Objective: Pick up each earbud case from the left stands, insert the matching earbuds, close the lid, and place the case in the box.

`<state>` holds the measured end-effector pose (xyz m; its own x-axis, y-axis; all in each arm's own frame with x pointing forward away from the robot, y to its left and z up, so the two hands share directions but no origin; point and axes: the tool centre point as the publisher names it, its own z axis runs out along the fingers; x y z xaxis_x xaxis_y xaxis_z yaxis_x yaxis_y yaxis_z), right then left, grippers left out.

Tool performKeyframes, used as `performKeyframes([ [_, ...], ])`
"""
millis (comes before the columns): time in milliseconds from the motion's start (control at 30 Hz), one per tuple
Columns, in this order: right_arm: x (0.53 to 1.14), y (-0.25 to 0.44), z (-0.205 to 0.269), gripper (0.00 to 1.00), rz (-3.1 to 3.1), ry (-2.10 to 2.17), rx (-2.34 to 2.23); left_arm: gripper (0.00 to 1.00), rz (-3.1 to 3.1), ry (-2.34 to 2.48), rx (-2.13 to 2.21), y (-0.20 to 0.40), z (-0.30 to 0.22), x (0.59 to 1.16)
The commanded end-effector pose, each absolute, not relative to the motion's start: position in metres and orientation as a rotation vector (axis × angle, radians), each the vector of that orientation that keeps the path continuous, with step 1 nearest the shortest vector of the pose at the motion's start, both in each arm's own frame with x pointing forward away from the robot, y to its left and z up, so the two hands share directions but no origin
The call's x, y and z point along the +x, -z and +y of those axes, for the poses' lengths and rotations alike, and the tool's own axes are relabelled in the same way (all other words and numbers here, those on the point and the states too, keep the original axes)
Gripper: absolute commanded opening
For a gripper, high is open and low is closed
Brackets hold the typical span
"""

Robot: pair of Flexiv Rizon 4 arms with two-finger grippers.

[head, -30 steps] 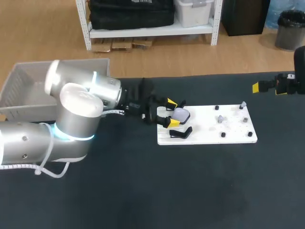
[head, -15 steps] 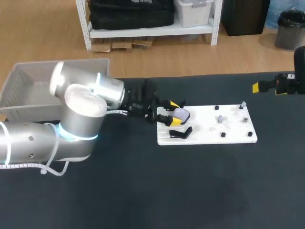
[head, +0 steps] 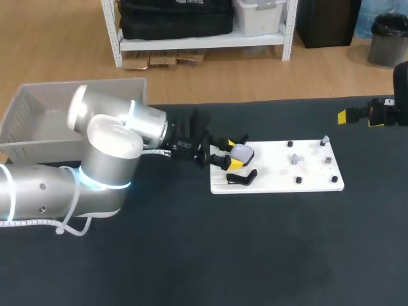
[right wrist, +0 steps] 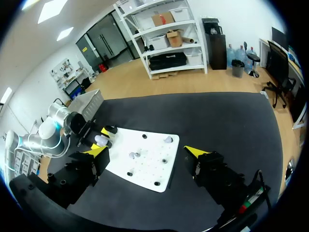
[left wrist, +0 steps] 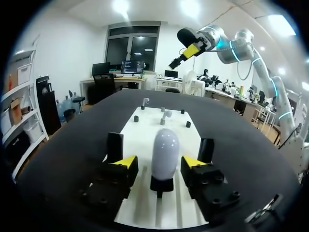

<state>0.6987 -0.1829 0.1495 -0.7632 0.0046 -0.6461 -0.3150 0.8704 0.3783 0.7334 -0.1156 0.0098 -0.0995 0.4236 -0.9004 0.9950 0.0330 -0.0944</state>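
Observation:
A lavender earbud case [head: 243,153] stands upright on a black stand at the left end of the white board [head: 312,180]. My left gripper [head: 236,152] straddles it, one yellow tip on each side. In the left wrist view the case [left wrist: 165,151] sits between the fingers [left wrist: 123,163] with a narrow gap on both sides, so the gripper [left wrist: 159,164] is open. Small earbuds [head: 295,158] lie farther right on the board. My right gripper [head: 361,115] hangs wide open and holding nothing over the table's far right, high above the board [right wrist: 145,166].
A second, bare black stand [head: 242,178] lies on the board just in front of the case. Small black pegs [head: 298,180] dot the board. The grey box [head: 38,121] stands at the table's back left, behind my left arm.
My left gripper's fingers have drawn in around the case, and the left arm has shifted slightly. The right arm has not moved.

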Motion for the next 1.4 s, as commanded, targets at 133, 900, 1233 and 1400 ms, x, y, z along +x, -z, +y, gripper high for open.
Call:
performKeyframes([
  [133, 0.7, -0.148, -0.183, 1.0, 2.37, -0.627, -0.225, 0.49, 1.608, 1.038, 1.468, -0.009, -0.116, 0.735],
  [900, 0.7, -0.148, -0.183, 1.0, 2.37, -0.627, -0.225, 0.0, 1.587, 1.06, 1.466, -0.014, -0.115, 0.731],
  [1233, 0.7, -0.148, -0.183, 1.0, 2.37, -0.627, -0.225, 0.0, 1.544, 1.048, 1.449, -0.033, -0.111, 0.731],
  [1400, 0.7, -0.148, -0.183, 1.0, 2.37, -0.627, -0.225, 0.0, 1.529, 1.035, 1.431, -0.048, -0.107, 0.738],
])
